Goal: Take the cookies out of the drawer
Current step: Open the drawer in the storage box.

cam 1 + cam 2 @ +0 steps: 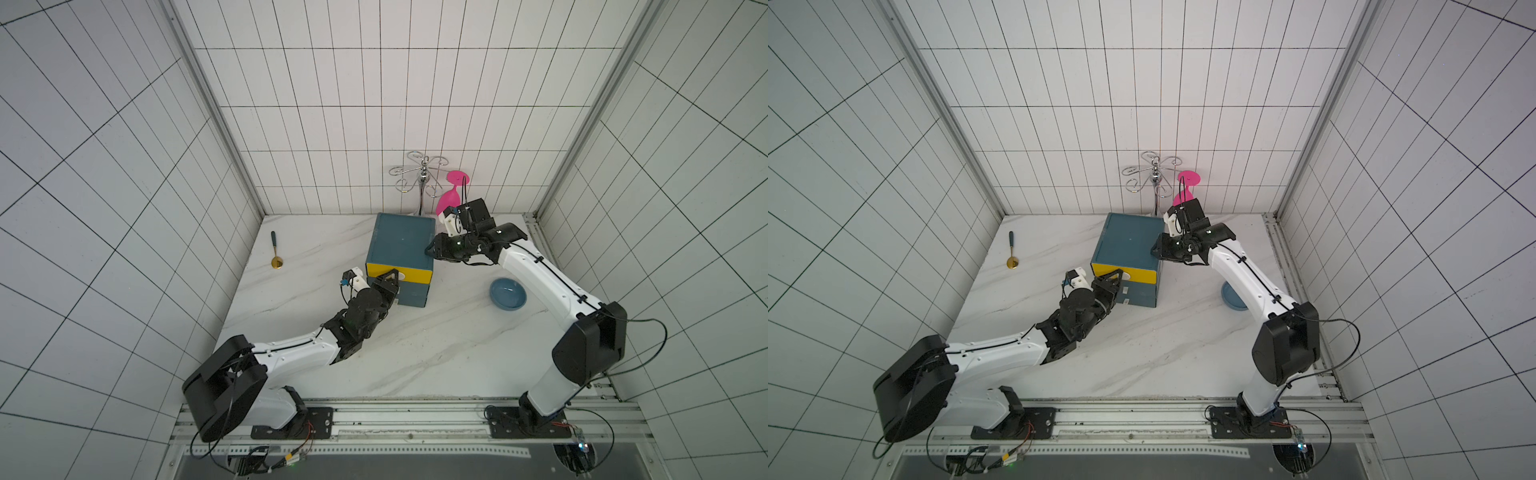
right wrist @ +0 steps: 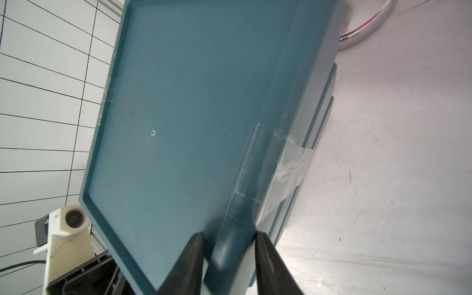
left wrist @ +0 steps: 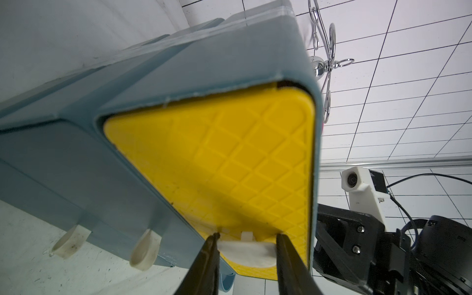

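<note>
On the counter [image 1: 415, 353], toward the rear wall, stands a teal cabinet [image 1: 401, 243] of stacked drawers. Its front faces the robot, so both arms can reach it.

The top drawer [image 1: 409, 274] has a yellow front. It sits flush in the cabinet frame and appears fully closed. No cookies are in view in any picture; they are presumably inside this drawer.

A blue bowl [image 1: 507, 294] rests on the counter near the cabinet's right side, apart from it. It plays no evident part in the current step.

The right claw [image 2: 229, 235] straddles the cabinet's top right edge near the front corner, with one finger on the top panel and the other on the side wall. Both fingers appear pressed against the rim, so the claw is clamped on the cabinet. The likely purpose is to brace the light cabinet so that it does not slide forward when the drawer is pulled.

The left claw [image 3: 246, 236] is at the drawer front, with its fingers against either side of the white handle [image 3: 246, 251]. It appears clamped on the handle, ready for a straight pull toward the robot.
</note>
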`<state>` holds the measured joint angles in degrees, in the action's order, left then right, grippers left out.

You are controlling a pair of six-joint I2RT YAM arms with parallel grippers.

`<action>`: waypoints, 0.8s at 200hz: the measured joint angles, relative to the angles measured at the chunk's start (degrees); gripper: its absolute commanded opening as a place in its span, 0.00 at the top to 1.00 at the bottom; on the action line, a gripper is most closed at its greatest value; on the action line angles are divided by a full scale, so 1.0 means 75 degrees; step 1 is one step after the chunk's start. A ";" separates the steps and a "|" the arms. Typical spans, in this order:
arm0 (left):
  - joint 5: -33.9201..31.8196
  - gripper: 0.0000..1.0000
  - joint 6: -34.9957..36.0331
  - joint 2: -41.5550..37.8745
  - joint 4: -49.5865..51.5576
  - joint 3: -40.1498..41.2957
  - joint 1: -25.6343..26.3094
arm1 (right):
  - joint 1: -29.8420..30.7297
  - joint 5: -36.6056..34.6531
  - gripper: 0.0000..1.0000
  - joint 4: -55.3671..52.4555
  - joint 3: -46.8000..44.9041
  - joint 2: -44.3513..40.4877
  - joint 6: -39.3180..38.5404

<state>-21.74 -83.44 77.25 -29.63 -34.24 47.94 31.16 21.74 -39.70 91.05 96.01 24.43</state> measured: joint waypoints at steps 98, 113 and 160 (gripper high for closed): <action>-0.0017 0.82 -0.0242 -0.1754 0.0248 0.1201 0.0720 | 0.0000 0.0000 0.65 0.0017 -0.0012 0.0000 0.0003; -0.0195 0.82 -0.0347 -0.2104 0.0391 0.1466 0.1003 | 0.0000 -0.0003 0.65 0.0015 -0.0012 0.0000 0.0003; -0.0697 0.82 -0.0647 -0.3034 0.1110 0.2063 0.1731 | 0.0000 -0.0003 0.65 0.0012 -0.0012 0.0000 0.0003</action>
<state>-26.96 -88.29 54.50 -21.30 -18.76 60.93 31.16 21.71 -39.62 90.96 96.01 24.45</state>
